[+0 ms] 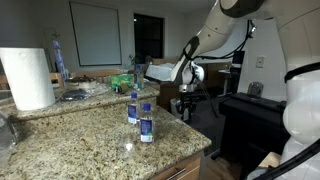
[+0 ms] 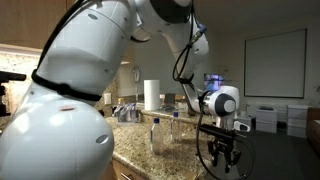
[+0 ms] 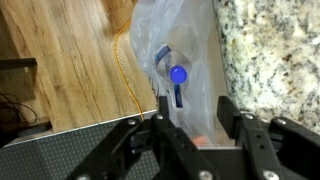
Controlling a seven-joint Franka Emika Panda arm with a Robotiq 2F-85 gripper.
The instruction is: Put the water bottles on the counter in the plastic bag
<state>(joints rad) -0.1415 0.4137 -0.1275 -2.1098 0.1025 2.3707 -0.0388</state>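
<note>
My claw [image 3: 200, 125] hangs part-open, empty. At twelve o'clock the plastic bag [image 3: 195, 35] holds a water bottle [image 3: 170, 65]; its limp mouth could sag shut.

Past the black jaws, the plastic bag [image 3: 190, 40] is translucent white, with a blue cap [image 3: 178, 74] showing through. Beside the jaws, the counter [image 3: 280, 50] is speckled beige-brown granite and the floor [image 3: 60, 60] is tan wood grain. 2 clear water bottles [image 1: 146, 125] carry blue labels.

Speckled beige-brown granite worktop [image 1: 90, 145]: polished, glossy. Small clear bottles [image 1: 146, 124] with blue labels: smooth plastic. Whitish translucent bag [image 3: 195, 35]: thin crinkled plastic film. Brown plank floor [image 3: 70, 60]: wood grain, apparently satin.
</note>
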